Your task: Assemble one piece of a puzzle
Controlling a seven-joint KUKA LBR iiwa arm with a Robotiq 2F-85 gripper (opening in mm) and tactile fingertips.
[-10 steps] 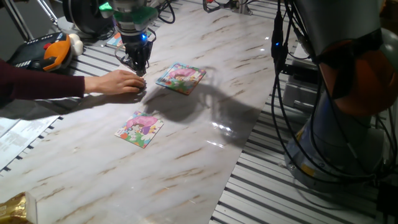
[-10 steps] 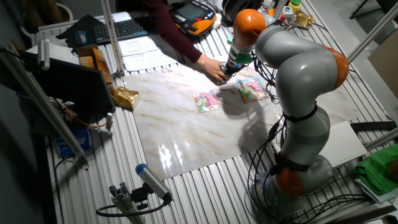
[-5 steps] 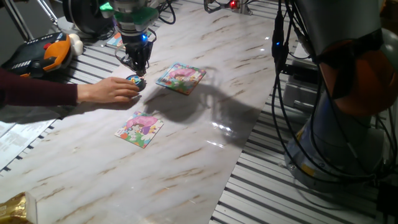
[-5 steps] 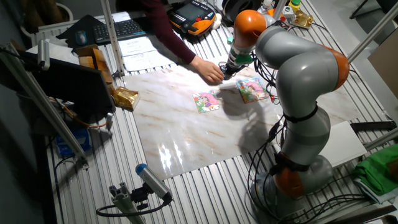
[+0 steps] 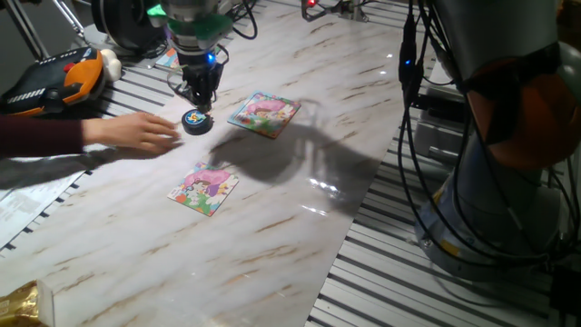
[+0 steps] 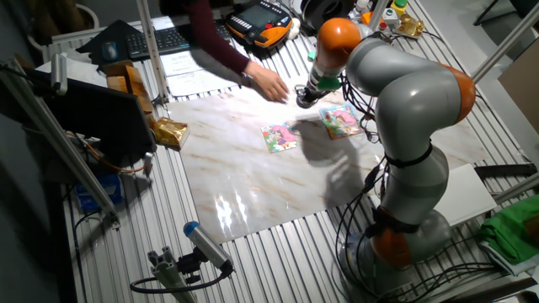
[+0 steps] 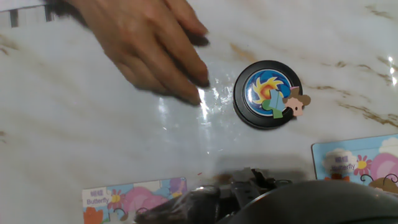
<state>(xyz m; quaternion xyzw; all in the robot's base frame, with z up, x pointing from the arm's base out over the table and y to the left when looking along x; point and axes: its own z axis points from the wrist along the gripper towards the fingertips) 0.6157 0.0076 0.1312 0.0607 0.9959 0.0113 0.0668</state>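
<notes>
The piece (image 7: 290, 106), tiny and pinkish with brown and teal, lies on the right rim of a black round disc (image 7: 268, 94) on the marble table (image 5: 300, 236). In the fixed views my gripper (image 5: 201, 102) hangs just above and behind the disc (image 5: 195, 121), with nothing held. Its fingers are too dark and blurred in the hand view to show their gap. Two colourful puzzle boards lie nearby: one (image 5: 264, 113) to the right of the disc, another (image 5: 204, 189) closer to the front. The other fixed view shows the gripper (image 6: 309, 93) at the table's far side.
A person's hand (image 5: 136, 133) hovers left of the disc, its fingers (image 7: 155, 50) a short way from it. An orange teach pendant (image 5: 65, 80) lies off the table's back left. A gold bag (image 6: 169, 132) sits at the table edge. My arm's base (image 6: 404, 236) stands beside the table.
The person's hand has let go of the disc and drawn back to the left, leaving the disc with the piece uncovered. My gripper has stayed where it was.
</notes>
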